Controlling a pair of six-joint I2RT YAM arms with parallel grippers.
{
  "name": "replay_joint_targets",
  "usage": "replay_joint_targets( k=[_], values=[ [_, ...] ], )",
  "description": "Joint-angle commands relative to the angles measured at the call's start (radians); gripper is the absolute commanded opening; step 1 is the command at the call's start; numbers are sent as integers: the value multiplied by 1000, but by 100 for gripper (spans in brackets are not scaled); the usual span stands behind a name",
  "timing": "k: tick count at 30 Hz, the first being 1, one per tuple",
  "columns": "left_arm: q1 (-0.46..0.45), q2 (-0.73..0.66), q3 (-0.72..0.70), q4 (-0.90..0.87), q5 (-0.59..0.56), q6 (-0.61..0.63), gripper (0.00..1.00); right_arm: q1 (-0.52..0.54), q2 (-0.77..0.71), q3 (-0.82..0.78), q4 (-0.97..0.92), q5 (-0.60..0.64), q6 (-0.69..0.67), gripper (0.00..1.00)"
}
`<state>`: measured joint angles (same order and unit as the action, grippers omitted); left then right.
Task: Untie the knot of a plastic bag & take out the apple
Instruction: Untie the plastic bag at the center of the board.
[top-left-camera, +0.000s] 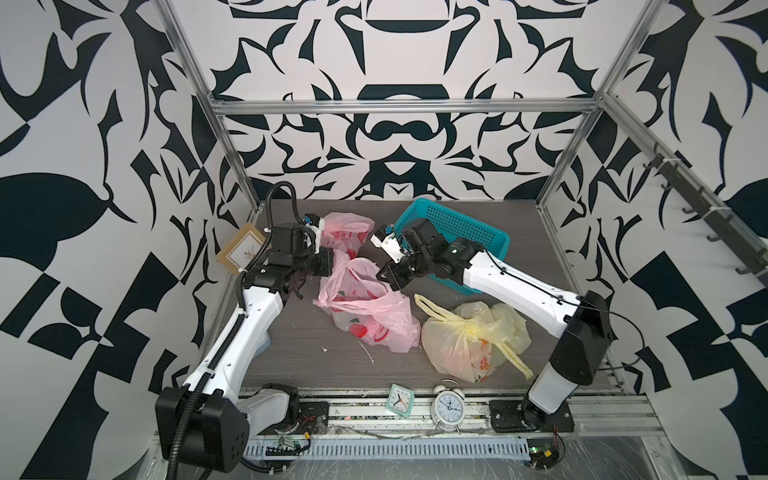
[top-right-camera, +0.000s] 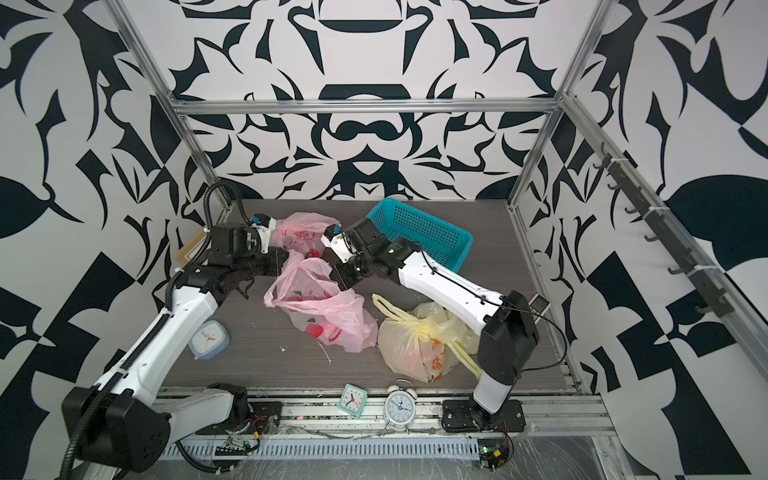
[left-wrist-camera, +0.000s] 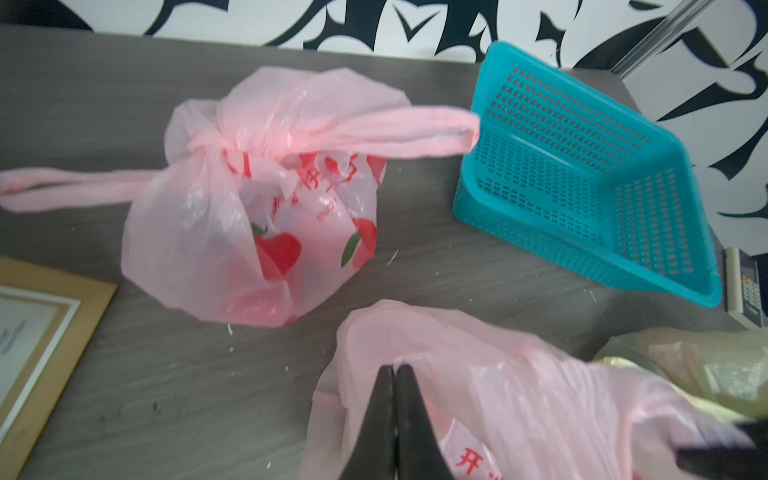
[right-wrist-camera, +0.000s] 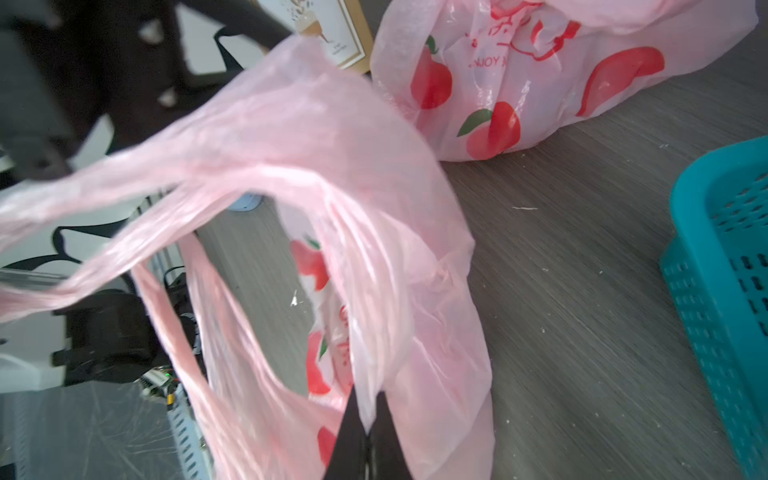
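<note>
Left gripper (left-wrist-camera: 395, 370): pressed together, pinching film at the rim of the open pink bag (top-left-camera: 365, 307). Right gripper (right-wrist-camera: 368, 395): likewise, pinching the opposite rim.
Mouth gapes between them; this bag's knot is undone.
Bag body lies on the bench (top-left-camera: 299, 357), long axis running from the grippers toward the near edge.
Apple: not discernible, only printed fruit shows. Judged low in the body, slightly nearer the right arm.
Count: bags 3. These are the open one, the second pink bag (left-wrist-camera: 249, 208) (knotted) and the yellow bag (top-left-camera: 469, 340) (knotted). Basket (top-left-camera: 461, 228) 1. Clocks (top-right-camera: 398, 405) 3.
</note>
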<state>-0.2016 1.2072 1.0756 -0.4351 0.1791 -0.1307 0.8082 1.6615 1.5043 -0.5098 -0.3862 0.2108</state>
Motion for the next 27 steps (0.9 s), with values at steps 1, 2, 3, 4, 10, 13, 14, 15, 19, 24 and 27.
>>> replay_joint_targets(
  k=[1,2,3,4,10,13,14,15,19,24,27],
  values=[
    [-4,40,96,82,51,4,5,10,-87,-71,112,-46,105,0],
    [-4,59,121,85,67,7,5,10,-108,-95,132,-41,119,0],
    [-4,91,143,84,78,6,4,10,-124,-115,146,-30,125,0],
    [-5,105,157,83,86,7,4,11,-131,-127,156,-16,129,0],
    [-10,49,154,-16,19,6,36,10,-68,-170,202,36,153,0],
    [-11,-39,102,-131,-51,0,64,11,-27,-182,232,48,169,0],
    [-12,-74,76,-165,-66,-7,70,10,-17,-186,239,54,174,0],
    [-12,-110,52,-198,-79,-15,72,10,-9,-188,245,59,177,0],
    [-44,-252,2,-274,-96,-69,72,11,-5,-201,262,78,184,0],
    [-259,-328,24,-272,-155,-130,68,14,-22,-234,311,103,210,0],
    [-360,-271,22,-270,-193,-137,64,15,-52,-262,352,121,232,0]
  ],
)
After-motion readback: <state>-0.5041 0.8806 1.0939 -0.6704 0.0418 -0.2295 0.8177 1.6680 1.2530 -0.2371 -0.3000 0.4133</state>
